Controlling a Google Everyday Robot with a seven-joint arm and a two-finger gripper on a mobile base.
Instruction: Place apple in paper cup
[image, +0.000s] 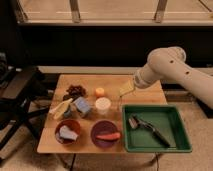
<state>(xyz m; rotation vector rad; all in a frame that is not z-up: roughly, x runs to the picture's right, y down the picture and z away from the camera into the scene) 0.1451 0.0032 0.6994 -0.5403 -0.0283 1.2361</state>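
The wooden table (150, 96) bore the items. The white arm (172, 70) reached in from the right and angled downward, its gripper (126, 89) well above the tabletop; how far open it was could not be told. The paper cup (103, 105) stood upright just in front of the apple (100, 92), which lay left of the gripper.

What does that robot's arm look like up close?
The arm is thick, smooth and off-white, built of rounded tube sections with a bulging joint. No cables show, but a few small dark dots do. Its tool, a small pale-yellow piece, hangs over the table, right of the apple in the view.
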